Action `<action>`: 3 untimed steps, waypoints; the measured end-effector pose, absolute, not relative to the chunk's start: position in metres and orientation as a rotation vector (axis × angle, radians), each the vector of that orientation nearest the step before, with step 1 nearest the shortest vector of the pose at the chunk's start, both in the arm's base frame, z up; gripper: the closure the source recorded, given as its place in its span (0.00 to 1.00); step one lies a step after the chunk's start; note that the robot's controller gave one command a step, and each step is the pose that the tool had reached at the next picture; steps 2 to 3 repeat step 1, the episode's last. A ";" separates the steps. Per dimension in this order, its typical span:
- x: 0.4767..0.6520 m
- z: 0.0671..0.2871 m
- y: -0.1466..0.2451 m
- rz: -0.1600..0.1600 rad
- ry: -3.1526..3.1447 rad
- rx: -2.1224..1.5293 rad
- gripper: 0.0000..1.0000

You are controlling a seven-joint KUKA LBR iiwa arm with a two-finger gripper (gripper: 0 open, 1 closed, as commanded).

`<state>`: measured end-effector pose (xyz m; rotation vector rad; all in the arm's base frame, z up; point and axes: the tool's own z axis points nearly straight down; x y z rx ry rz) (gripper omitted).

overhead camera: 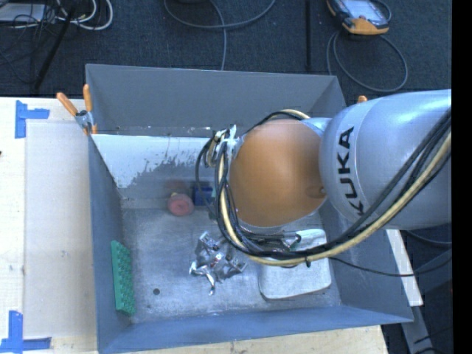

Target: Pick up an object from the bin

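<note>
My gripper (214,262) shows as a cluster of shiny metal parts just below and left of the arm's orange cover, low over the bin floor near its middle front. Nothing can be made out in it. A flat pale grey-white piece (296,280) lies right beside it on the right, partly under the arm. A small pink round thing (180,204) and a small blue block (202,195) lie close together up and to the left of the gripper, near the back slope of the bin.
A long green studded strip (122,277) lies along the bin's left wall near the front corner. The arm and its orange cover hide part of the bin's right half. Bare floor lies between the strip and the gripper.
</note>
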<state>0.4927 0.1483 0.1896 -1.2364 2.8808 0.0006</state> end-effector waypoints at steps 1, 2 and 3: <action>0.493 0.232 0.153 0.000 2.897 -1.203 1.00; 0.493 0.232 0.153 0.000 2.897 -1.203 1.00; 0.493 0.232 0.153 0.000 2.897 -1.203 1.00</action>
